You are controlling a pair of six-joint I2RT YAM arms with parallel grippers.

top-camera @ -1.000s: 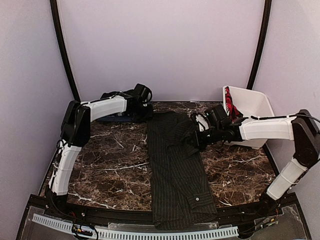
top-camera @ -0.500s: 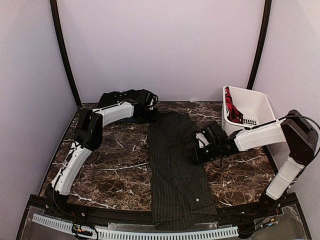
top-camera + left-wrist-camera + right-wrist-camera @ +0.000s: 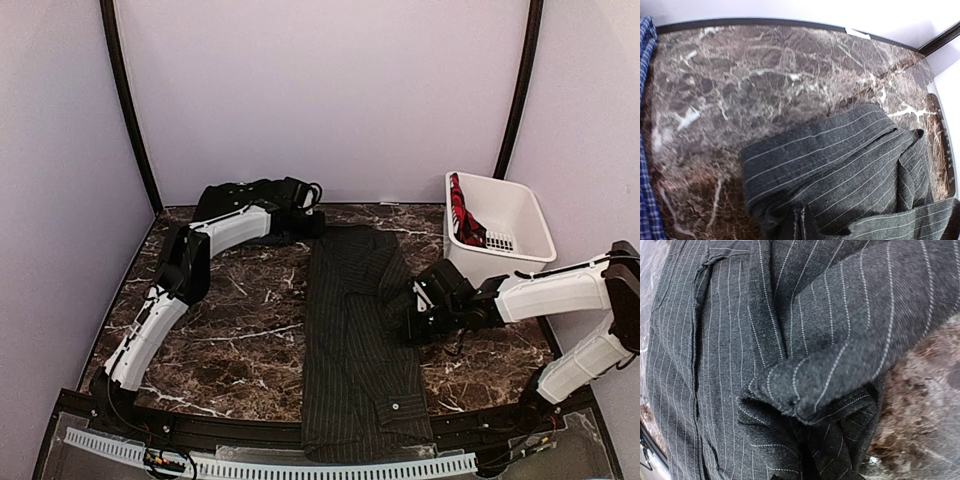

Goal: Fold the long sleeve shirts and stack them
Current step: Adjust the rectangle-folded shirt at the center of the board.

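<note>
A long sleeve shirt, black with fine pale pinstripes (image 3: pixel 355 340), lies lengthwise down the middle of the marble table, its buttoned cuff (image 3: pixel 397 405) near the front edge. My left gripper (image 3: pixel 314 224) is shut on the shirt's far left corner. In the left wrist view the striped cloth (image 3: pixel 840 165) bunches up at the bottom edge between the fingertips. My right gripper (image 3: pixel 412 322) is shut on a folded flap at the shirt's right edge. In the right wrist view this thick fold (image 3: pixel 810 385) covers the fingers.
A white plastic basket (image 3: pixel 525 205) holding red and black cloth (image 3: pixel 460 215) stands at the back right, just behind the right arm. Blue checked cloth (image 3: pixel 646 150) lies along the left edge of the left wrist view. Bare marble (image 3: pixel 240 320) lies left of the shirt.
The left arm reached right along the back edge and its gripper closed on the shirt's far corner. The right gripper moved nearer and slightly right, dragging its fold of cloth along.
</note>
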